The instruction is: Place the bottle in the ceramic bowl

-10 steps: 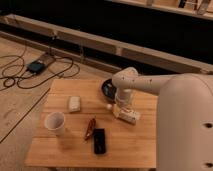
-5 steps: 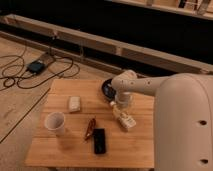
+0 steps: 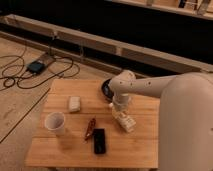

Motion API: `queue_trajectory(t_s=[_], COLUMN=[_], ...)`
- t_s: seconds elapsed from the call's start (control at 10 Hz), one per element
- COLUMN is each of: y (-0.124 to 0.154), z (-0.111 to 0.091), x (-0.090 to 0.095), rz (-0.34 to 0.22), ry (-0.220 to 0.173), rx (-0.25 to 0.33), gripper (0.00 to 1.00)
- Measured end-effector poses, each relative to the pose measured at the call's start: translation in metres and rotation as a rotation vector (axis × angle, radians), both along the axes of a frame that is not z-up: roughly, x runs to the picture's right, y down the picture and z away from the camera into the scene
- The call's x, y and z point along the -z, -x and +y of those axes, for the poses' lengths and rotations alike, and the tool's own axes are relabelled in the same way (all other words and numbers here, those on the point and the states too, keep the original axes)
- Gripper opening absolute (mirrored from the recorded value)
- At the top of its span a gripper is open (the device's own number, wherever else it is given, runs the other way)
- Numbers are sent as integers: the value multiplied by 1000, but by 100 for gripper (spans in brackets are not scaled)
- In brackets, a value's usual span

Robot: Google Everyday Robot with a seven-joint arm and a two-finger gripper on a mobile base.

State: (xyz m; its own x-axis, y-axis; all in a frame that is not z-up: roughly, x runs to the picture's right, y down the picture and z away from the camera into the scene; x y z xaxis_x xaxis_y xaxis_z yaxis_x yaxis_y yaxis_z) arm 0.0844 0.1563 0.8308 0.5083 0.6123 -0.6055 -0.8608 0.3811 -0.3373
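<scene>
The white oblong body of my gripper is over the wooden table [image 3: 65, 150], right of the middle, with dark marks on it. My gripper [image 3: 120, 109] hangs from the white arm low over the table, with no bottle to be seen under it. The dark round ceramic bowl [image 3: 106, 88] sits at the table's far edge, just behind the gripper. Its right part is hidden by my arm.
A white mug [image 3: 55, 122] stands at the front left. A plain white block [image 3: 74, 104] lies left of the middle. A red-brown object [image 3: 90, 128] and a flat black object [image 3: 99, 141] lie to the front left of my gripper. Cables and a dark box [image 3: 36, 66] lie on the floor at left.
My gripper has moved slightly over the table. The bowl, mug and block have not moved.
</scene>
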Motion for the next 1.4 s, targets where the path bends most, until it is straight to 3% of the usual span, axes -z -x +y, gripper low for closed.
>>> queue_trajectory(t_s=[0.3,0.6,0.8,1.0,1.4], y=[29,34,27,18,21], z=[-22,-64,-93,-123,-164], x=[41,52,42,23,-24], rz=[-87,-105,-80,-48,-16], ry=[-25,-90,-126,-157,-194], rx=[47,63,62,58,37], gripper=[0,0,0,0,0])
